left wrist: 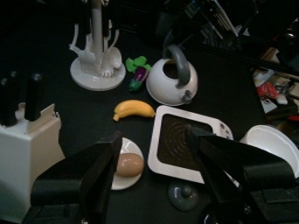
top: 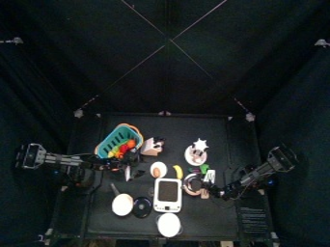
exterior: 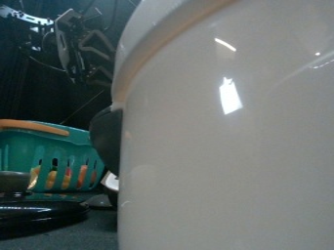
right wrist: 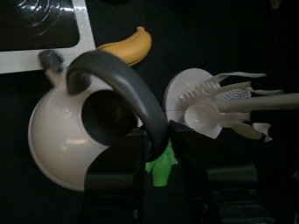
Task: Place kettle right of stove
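Black table (right wrist: pixel 233 35) below: my right gripper (right wrist: pixel 163 179), jaws apart, straddles the grey handle of the rounded white kettle (right wrist: pixel 65 131), centre-left, beside the white rectangular stove (right wrist: pixel 35 35) at upper left. I'd clamp squarely on the handle before lifting. My left gripper (left wrist: pixel 158 156) idles, spread.

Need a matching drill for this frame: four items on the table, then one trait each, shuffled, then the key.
Things:
1. white rounded toy kettle
2. white rectangular toy stove block
3. slatted plastic basket
4. small brown egg-shaped ball

Traits:
A. teal with an orange rim
B. sits on a round white plate
C. has an arched grey handle
D. has a dark panel on top

Pairs: 1-C, 2-D, 3-A, 4-B
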Robot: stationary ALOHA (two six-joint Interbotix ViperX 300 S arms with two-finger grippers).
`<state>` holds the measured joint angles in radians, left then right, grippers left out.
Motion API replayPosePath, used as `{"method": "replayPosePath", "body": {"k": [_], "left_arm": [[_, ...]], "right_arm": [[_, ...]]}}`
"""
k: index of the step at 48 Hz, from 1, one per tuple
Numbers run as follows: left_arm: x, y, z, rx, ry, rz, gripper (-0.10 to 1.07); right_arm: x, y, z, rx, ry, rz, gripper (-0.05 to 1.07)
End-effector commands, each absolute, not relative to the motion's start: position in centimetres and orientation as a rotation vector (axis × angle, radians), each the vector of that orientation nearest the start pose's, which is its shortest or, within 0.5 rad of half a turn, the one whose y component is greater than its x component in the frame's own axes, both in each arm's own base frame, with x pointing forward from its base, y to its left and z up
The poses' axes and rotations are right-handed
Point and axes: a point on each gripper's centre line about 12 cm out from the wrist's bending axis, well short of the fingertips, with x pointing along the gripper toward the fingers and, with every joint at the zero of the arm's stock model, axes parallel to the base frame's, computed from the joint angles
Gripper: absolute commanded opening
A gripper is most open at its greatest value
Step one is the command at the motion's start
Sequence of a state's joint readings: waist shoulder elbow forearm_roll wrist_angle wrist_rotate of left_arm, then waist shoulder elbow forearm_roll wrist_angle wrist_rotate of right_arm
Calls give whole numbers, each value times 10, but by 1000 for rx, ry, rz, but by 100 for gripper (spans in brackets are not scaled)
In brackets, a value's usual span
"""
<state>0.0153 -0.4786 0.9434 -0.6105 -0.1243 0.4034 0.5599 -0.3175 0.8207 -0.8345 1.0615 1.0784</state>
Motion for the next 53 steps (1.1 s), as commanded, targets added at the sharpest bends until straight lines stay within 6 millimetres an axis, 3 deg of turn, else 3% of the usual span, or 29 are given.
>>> {"method": "replayPosePath", "body": {"k": [1,19,38,53], "left_arm": [[295,14,250,-191,336,125,93],[294,14,247,-193,344,126,93],[294,13,246,-194,351,121,93],[294,10,245,-181,369,102,93]], "right_arm": [[246,68,207,-257,986,-415,65],[235,80,208,-152,1060,-402,67],[231,90,223,-107,1031,-350,93],[225,97,236,-133,981,-307,95]]}}
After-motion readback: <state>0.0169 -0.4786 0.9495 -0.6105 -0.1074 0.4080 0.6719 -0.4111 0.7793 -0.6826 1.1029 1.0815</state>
